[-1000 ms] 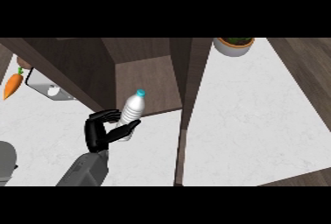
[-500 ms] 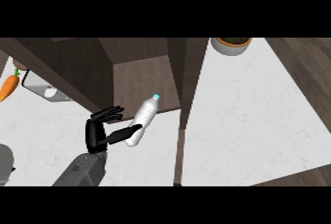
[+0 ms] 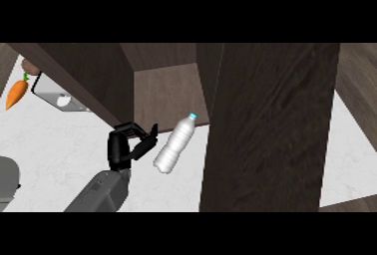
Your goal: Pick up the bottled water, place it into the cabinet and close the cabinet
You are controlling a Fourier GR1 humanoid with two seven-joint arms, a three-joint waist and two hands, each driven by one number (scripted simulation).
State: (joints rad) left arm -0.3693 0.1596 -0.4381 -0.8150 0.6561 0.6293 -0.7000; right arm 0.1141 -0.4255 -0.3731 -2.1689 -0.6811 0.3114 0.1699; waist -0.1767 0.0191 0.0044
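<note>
The bottled water (image 3: pixel 174 145) is clear with a blue cap. It leans with its cap up and to the right, at the front edge of the cabinet's open compartment (image 3: pixel 168 92). My left hand (image 3: pixel 126 145) is just left of the bottle, fingers loosely bent and thumb pointing at it. A narrow gap shows between thumb and bottle, so the hand holds nothing. The cabinet's dark door (image 3: pixel 269 124) stands open right of the bottle. Of a grey thing on the counter only a piece (image 3: pixel 6 179) shows at the left edge; my right hand is out of view.
The cabinet's dark side panel (image 3: pixel 85 74) rises left of the opening. A carrot (image 3: pixel 16 93) and a white-grey box (image 3: pixel 55 95) lie on the white counter (image 3: pixel 52 144) at the far left.
The bottle has tipped further to the right, toward the cabinet opening. My left hand has come off it. The cabinet and its door now fill more of the view.
</note>
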